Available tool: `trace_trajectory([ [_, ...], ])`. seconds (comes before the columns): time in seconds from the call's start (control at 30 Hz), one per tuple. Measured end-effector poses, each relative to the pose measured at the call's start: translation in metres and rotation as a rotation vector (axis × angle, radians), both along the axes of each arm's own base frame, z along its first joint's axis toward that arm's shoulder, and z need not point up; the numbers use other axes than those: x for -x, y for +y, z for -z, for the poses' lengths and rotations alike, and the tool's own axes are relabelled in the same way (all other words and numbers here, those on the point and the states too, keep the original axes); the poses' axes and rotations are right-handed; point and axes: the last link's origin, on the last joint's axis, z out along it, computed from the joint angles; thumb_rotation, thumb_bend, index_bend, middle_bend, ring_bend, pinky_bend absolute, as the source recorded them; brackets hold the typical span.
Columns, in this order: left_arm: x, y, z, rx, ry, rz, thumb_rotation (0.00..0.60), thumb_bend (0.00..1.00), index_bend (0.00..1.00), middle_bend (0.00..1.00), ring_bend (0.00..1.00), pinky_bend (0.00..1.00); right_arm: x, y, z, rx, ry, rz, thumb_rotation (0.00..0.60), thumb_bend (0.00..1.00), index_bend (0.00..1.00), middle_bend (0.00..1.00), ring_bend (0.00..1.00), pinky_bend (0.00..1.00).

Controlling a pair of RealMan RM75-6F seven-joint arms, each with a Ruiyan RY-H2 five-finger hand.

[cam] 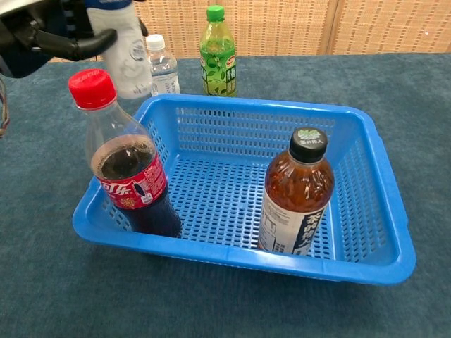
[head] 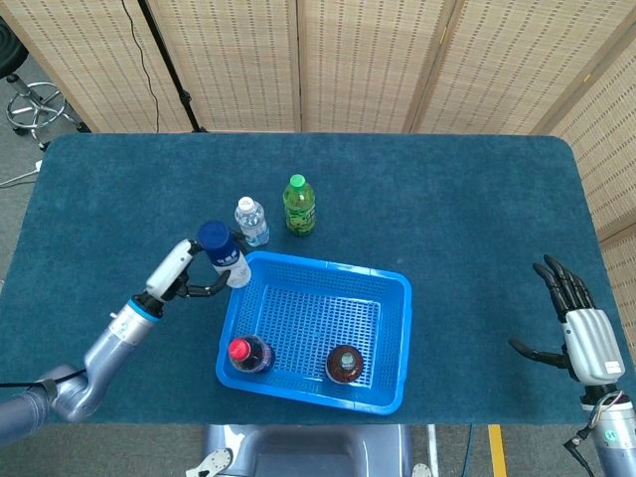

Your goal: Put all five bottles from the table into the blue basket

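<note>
My left hand [head: 182, 274] grips the white blue-capped plastic bottle [head: 227, 262] upright, lifted just outside the rectangular blue plastic mesh basket [head: 390, 339] at its far-left corner, the basket's open floor lying rightward, while my right hand [head: 579, 329] idles open, well apart.

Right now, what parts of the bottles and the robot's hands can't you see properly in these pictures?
- White bottle with the dark blue cap: chest view's top edge cuts off its cap.
- Left hand: mostly outside the chest view's top-left corner.
- Right hand: only in the head view, absent from the chest view.
- Small clear water bottle: label too small to read.
- Brown tea bottle: head view shows only its top.
</note>
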Motion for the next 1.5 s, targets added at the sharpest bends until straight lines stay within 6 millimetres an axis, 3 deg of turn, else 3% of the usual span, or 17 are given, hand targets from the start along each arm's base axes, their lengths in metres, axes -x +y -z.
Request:
trace_trajectory([
  [0.23,-0.039,-0.007,0.041,0.121,0.148,0.077,0.600,0.56,0.50,0.49,0.42,0.49,0.003,-0.001,-0.001,0.004,0.002,0.009,0.600,0.00,0.00,0.00,0.00,0.06],
  [0.3,-0.049,-0.009,0.055,0.157,0.184,0.091,0.600,0.53,0.46,0.45,0.39,0.47,0.003,-0.001,-0.002,0.006,0.002,0.010,0.600,0.00,0.00,0.00,0.00,0.06],
  [0.37,-0.057,-0.011,0.068,0.191,0.216,0.107,0.600,0.43,0.26,0.25,0.22,0.31,0.004,-0.001,-0.002,0.006,0.004,0.013,0.600,0.00,0.00,0.00,0.00,0.06],
  [0.43,-0.060,-0.013,0.075,0.219,0.247,0.124,0.600,0.25,0.02,0.02,0.02,0.05,0.004,-0.001,-0.002,0.006,0.004,0.016,0.600,0.00,0.00,0.00,0.00,0.06],
  [0.47,-0.061,-0.014,0.078,0.232,0.266,0.137,0.600,0.17,0.00,0.00,0.00,0.00,0.004,-0.001,-0.002,0.007,0.005,0.016,0.600,0.00,0.00,0.00,0.00,0.06],
  [0.53,-0.062,-0.015,0.078,0.236,0.270,0.147,0.600,0.05,0.00,0.00,0.00,0.00,0.004,0.000,-0.002,0.007,0.005,0.015,0.600,0.00,0.00,0.00,0.00,0.06],
  [0.73,-0.062,-0.013,0.063,0.164,0.168,0.154,0.600,0.00,0.00,0.00,0.00,0.00,0.002,0.001,0.000,0.000,0.007,0.008,0.600,0.00,0.00,0.00,0.00,0.06],
  [1.03,-0.045,-0.004,0.005,-0.024,-0.008,0.120,0.600,0.00,0.00,0.00,0.00,0.00,0.000,0.002,0.004,-0.016,0.008,0.001,0.600,0.00,0.00,0.00,0.00,0.06],
  [1.13,-0.025,0.008,-0.028,-0.120,-0.068,0.041,0.600,0.00,0.00,0.00,0.00,0.00,-0.001,0.003,0.005,-0.021,0.006,-0.004,0.600,0.00,0.00,0.00,0.00,0.06],
  [1.27,0.010,0.026,-0.053,-0.173,-0.082,-0.095,0.600,0.00,0.00,0.00,0.00,0.00,-0.002,0.003,0.006,-0.027,0.006,-0.008,0.600,0.00,0.00,0.00,0.00,0.06],
  [1.4,0.045,0.042,-0.060,-0.202,-0.050,-0.231,0.600,0.00,0.00,0.00,0.00,0.00,-0.003,0.001,0.007,-0.033,0.010,-0.010,0.600,0.00,0.00,0.00,0.00,0.06],
  [1.5,0.065,0.052,-0.052,-0.181,-0.013,-0.311,0.600,0.00,0.00,0.00,0.00,0.00,-0.003,0.000,0.010,-0.043,0.014,-0.010,0.600,0.00,0.00,0.00,0.00,0.06],
])
